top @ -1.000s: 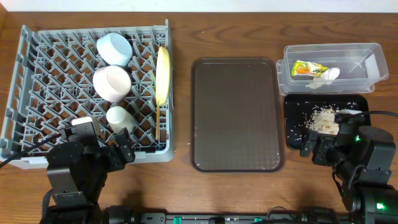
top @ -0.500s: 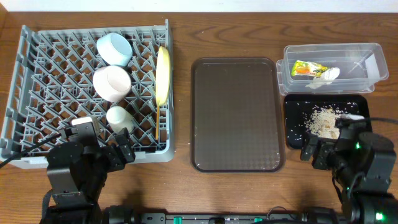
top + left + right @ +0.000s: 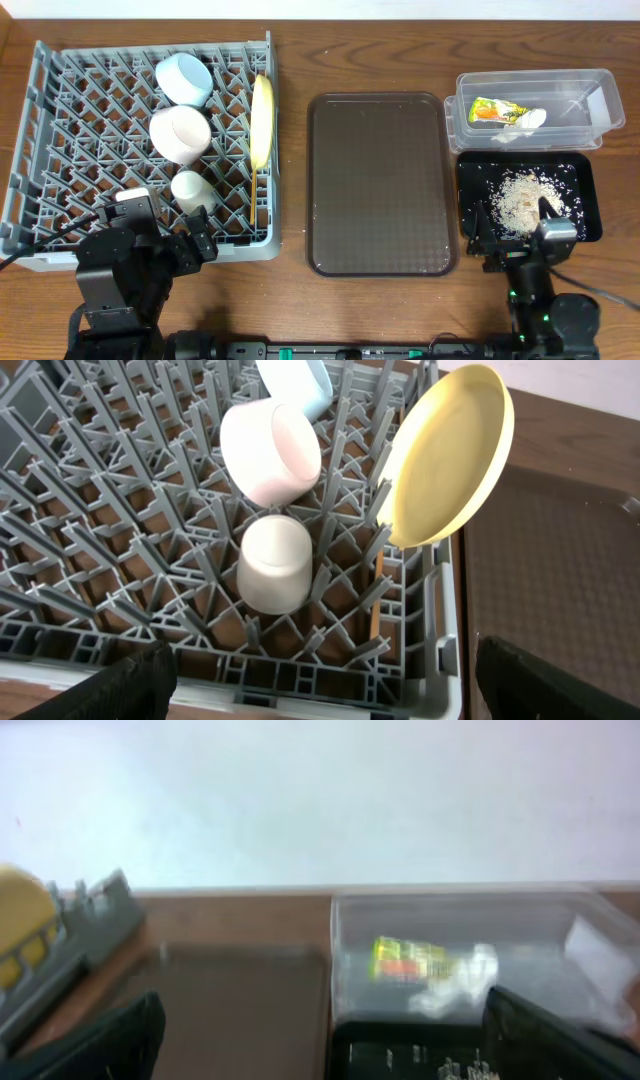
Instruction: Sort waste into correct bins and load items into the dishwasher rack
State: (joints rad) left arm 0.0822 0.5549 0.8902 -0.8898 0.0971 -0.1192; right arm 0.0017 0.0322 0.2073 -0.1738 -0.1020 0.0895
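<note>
The right gripper [image 3: 510,230], jaws spread wide and empty, was pictured at the near edge of the black tray [image 3: 585,228], with the rice scraps [image 3: 520,195] lying straight ahead of it inside that tray (the left gripper [image 3: 165,232], likewise open and holding nothing, was parked well apart at the front of the dishwasher rack [image 3: 22,150]). The snack wrapper [image 3: 490,110] and tissue [image 3: 528,118] were seen in the clear tub [image 3: 600,80] beyond. Any further handling of the waste was judged to fall to the right arm.
</note>
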